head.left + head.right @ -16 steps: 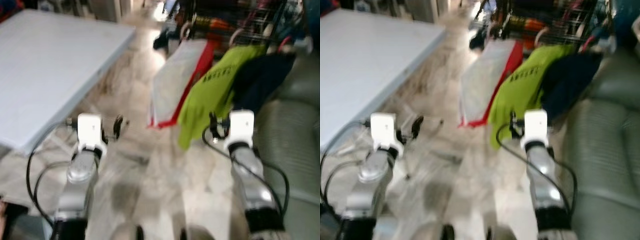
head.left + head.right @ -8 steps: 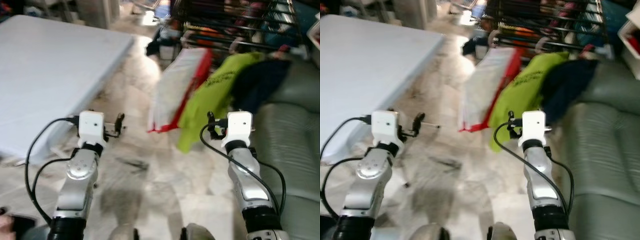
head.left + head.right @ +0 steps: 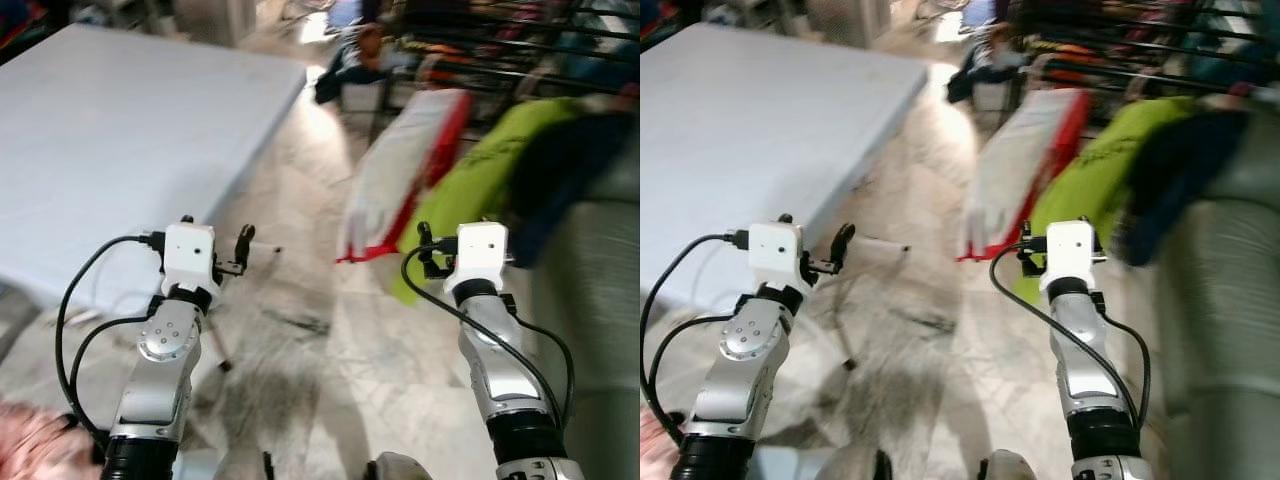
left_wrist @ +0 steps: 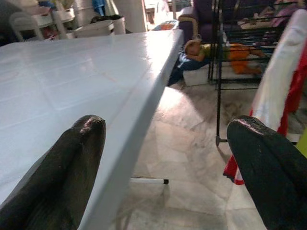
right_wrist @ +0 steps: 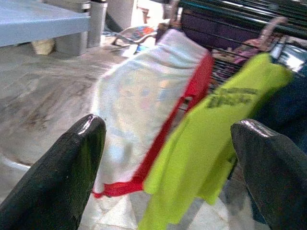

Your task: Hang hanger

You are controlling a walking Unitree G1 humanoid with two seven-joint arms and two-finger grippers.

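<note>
Marble-look floor point(image 3: 330, 340) runs under everything, pale with grey streaks, and the head views are pretty smeared so take the details loosely. Counting it up: two silver arms reaching forward, one big white table point(image 3: 110, 130) on the robot's left, one dark wire drying rack point(image 4: 230, 57) at the back, and three garments hanging off it side by side: a white one with red trim point(image 5: 144, 105), a lime-green tee with dark lettering point(image 5: 211, 129), and a navy one point(image 3: 565, 165) furthest right, next to what seems to be a grey-green sofa point(image 3: 1230, 330). The hangers themselves are hard to make out; the clearest hint is a pinkish hook shape above the green tee point(image 5: 276, 28) in the right wrist view (too blurry to say more), so they sit up on the rack with the clothes draped over them, well ahead of both arms. Left gripper point(image 4: 165, 163) is held out over the floor by the table's edge, its two black fingers point(image 4: 72, 163) spread wide with nothing between them. Right gripper point(image 5: 165, 163) points at the white and green garments, its fingers also wide apart and empty. A small figure is lying down by the rack point(image 4: 201, 52), can't tell if it's a child or not.
</note>
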